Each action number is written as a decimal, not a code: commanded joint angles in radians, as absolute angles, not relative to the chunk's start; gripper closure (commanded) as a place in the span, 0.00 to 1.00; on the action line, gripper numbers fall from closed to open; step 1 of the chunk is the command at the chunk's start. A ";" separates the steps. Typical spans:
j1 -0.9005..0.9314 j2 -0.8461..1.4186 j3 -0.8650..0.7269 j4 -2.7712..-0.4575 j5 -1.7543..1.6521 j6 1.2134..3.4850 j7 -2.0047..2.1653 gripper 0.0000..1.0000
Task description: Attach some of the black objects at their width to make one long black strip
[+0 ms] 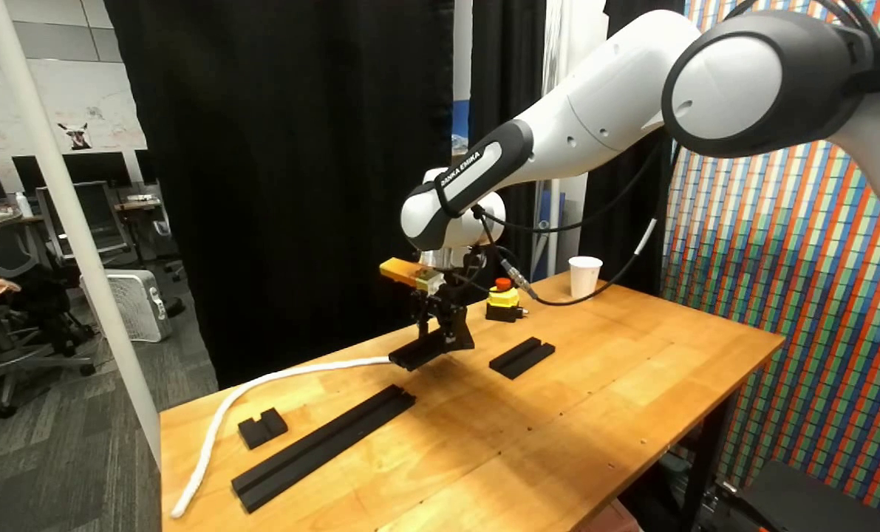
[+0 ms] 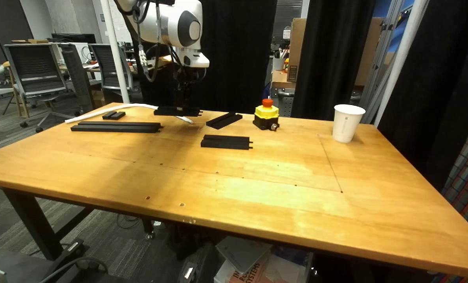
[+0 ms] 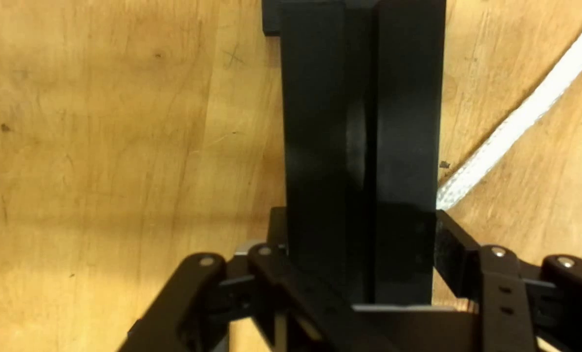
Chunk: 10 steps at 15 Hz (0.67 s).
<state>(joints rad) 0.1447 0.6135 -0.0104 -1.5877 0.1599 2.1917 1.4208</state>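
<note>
My gripper [image 1: 437, 334] is shut on a flat black bar [image 1: 417, 350], gripped across its width and held above the table. The held bar also shows in an exterior view [image 2: 175, 111], roughly level, and runs up the wrist view [image 3: 361, 122]. A longer black strip [image 1: 321, 447] lies on the table, with small prongs at its near-gripper end. In the wrist view a black piece [image 3: 271, 19] shows below the held bar's far end. Two more black bars lie in an exterior view, one straight [image 2: 226, 142] and one turned at an angle [image 2: 224, 120].
A short notched black block [image 1: 262, 427] lies beside the long strip. A white rope [image 1: 262, 380] curves along the table's back edge and passes beneath the held bar. A red-topped yellow emergency stop [image 2: 266, 114] and a white paper cup [image 2: 347, 124] stand farther along the table.
</note>
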 commanded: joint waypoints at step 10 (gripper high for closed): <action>0.176 0.714 -0.036 -1.454 0.108 2.072 1.551 0.54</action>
